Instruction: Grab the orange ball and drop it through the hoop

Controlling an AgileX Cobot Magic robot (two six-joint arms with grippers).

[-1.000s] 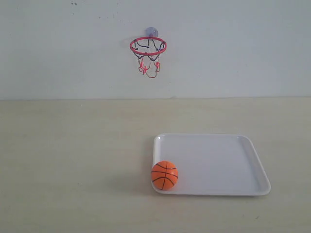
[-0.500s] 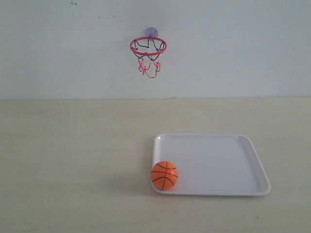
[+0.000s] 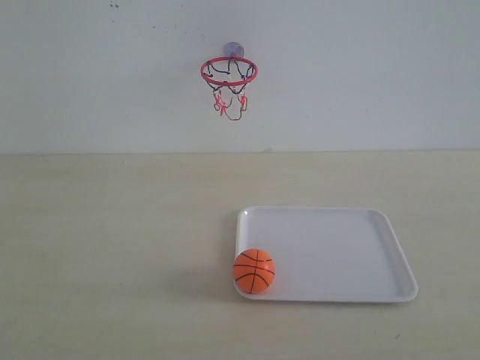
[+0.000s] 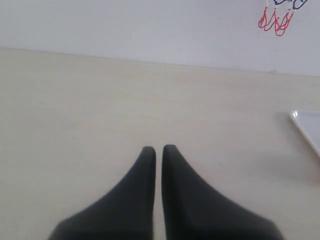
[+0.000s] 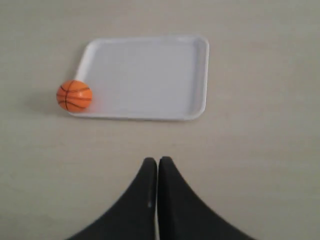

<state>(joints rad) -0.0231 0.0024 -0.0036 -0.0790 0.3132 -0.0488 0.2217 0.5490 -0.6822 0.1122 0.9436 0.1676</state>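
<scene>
The orange ball (image 3: 253,271) with black seams rests at the front left corner of a white tray (image 3: 352,255); the right wrist view shows that ball (image 5: 74,95) at the tray's (image 5: 150,75) corner too. The hoop (image 3: 229,72), a red ring with dark and red net on a suction cup, hangs on the back wall; only its net tips (image 4: 276,20) show in the left wrist view. My left gripper (image 4: 158,148) is shut and empty over bare table. My right gripper (image 5: 157,160) is shut and empty, well short of the tray. Neither arm appears in the exterior view.
A pale wooden table (image 3: 112,240) runs back to a plain white wall (image 3: 375,75). The tray's corner (image 4: 307,127) shows at the edge of the left wrist view.
</scene>
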